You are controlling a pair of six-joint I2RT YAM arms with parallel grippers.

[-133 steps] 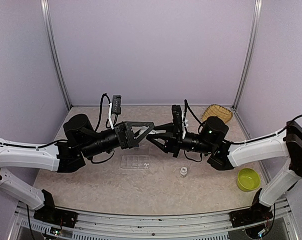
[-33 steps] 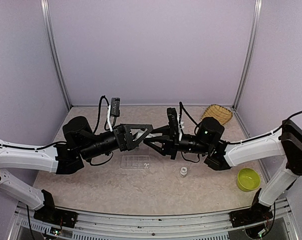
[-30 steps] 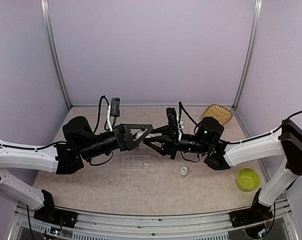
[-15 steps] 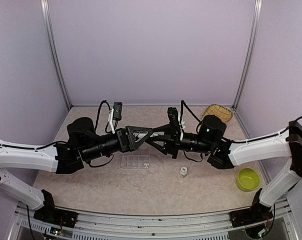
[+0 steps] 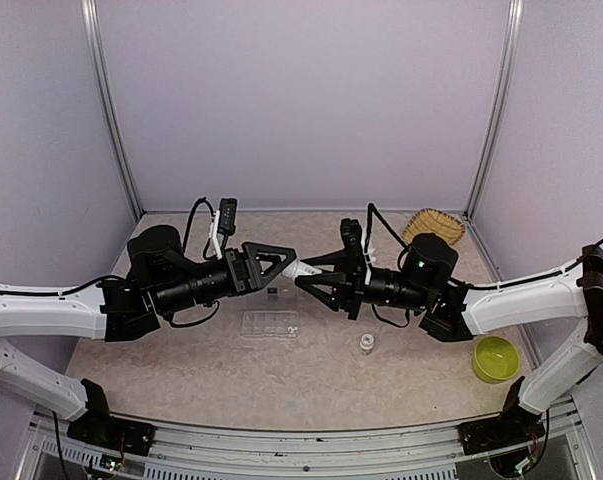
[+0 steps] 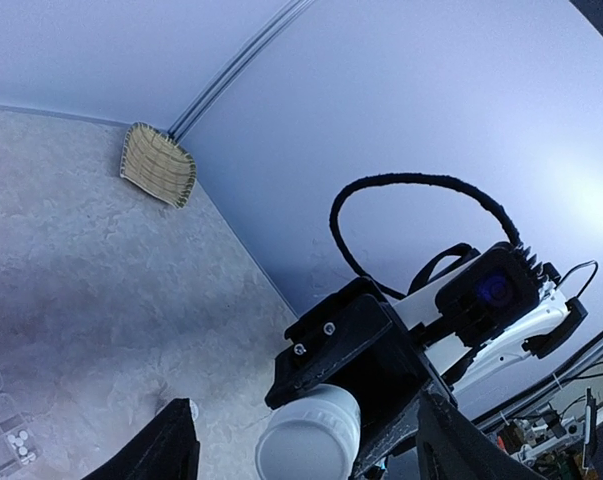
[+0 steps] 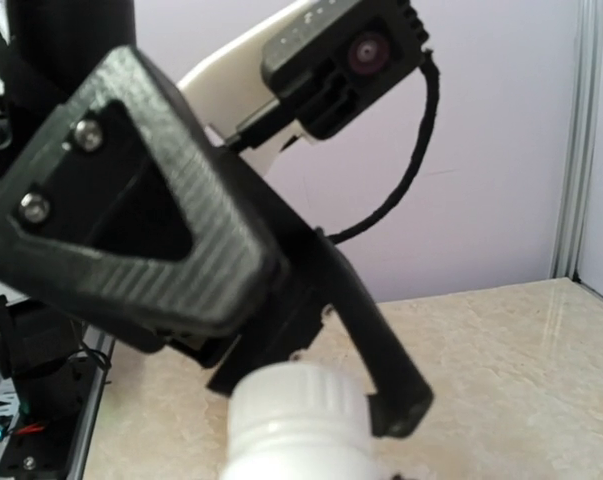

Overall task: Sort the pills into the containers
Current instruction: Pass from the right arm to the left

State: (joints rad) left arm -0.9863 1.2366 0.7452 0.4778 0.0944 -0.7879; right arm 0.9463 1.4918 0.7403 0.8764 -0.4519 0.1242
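Right gripper (image 5: 313,279) held white bottle (image 6: 309,440) clamped mid-air. Left gripper (image 5: 284,264) jaws stood apart, straddling bottle's capped end; gaps seen both sides.

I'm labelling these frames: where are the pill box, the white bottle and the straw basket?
pill box (image 5: 270,324), overhead view, middle of the clear tray.
white bottle (image 6: 306,440), left wrist view, its round end.
straw basket (image 6: 158,165), left wrist view, centre of the weave.

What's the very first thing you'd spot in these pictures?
The left tool and right tool meet nose to nose above the middle of the table. The right one holds a white bottle, and the left one is open around its cap. A clear box lies below them.
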